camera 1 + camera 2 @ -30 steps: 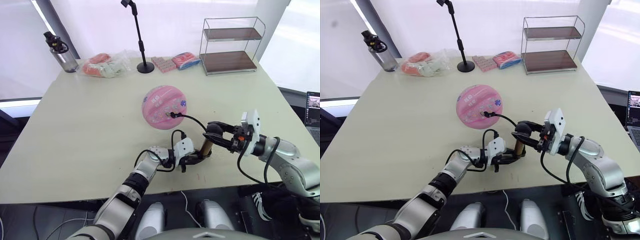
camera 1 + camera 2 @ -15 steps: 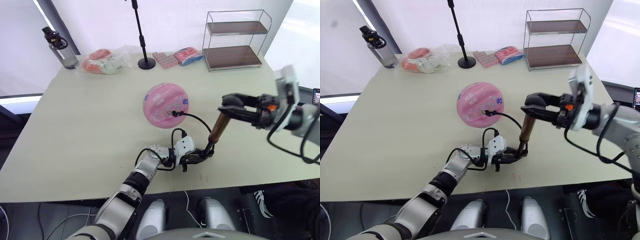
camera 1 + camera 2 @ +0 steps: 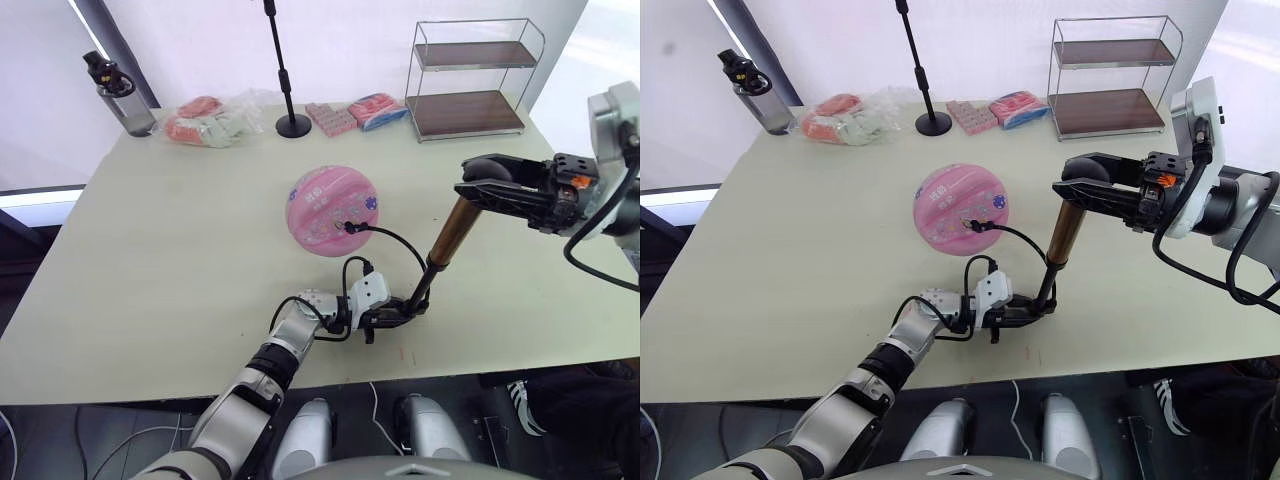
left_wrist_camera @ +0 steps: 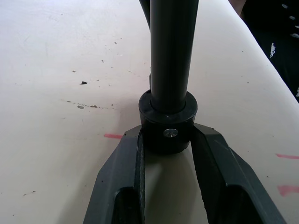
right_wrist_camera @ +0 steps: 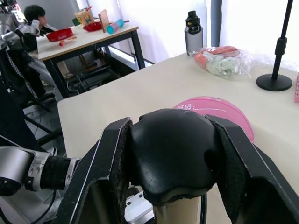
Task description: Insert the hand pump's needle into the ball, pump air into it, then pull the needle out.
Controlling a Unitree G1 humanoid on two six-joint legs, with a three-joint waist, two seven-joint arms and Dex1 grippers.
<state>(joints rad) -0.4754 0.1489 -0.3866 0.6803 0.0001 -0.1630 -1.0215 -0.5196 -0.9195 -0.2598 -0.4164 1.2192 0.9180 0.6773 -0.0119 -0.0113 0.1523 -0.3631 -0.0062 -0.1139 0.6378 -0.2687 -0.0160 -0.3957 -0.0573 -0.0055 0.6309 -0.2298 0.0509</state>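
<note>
The pink ball (image 3: 330, 210) rests mid-table. A black fitting (image 3: 349, 227) at the end of the thin hose (image 3: 395, 240) sits against the ball; the needle itself is hidden there. The hand pump (image 3: 452, 232) stands tilted, its gold cylinder raised on a black rod above the base cap (image 4: 168, 126). My left gripper (image 3: 392, 314) is shut on that base cap, low on the table near the front edge. My right gripper (image 3: 492, 188) is shut on the pump's black handle (image 5: 173, 154), up and right of the ball.
Along the table's far edge stand a water bottle (image 3: 118, 95), a plastic bag of packets (image 3: 212, 125), a black stand pole (image 3: 283, 75), pink packets (image 3: 355, 112) and a wire shelf (image 3: 475, 75). A person (image 5: 35, 16) sits at another table.
My right gripper has lifted the handle up and to the right, drawing the gold cylinder away from the base. My left gripper has stayed on the base cap. The ball has not moved.
</note>
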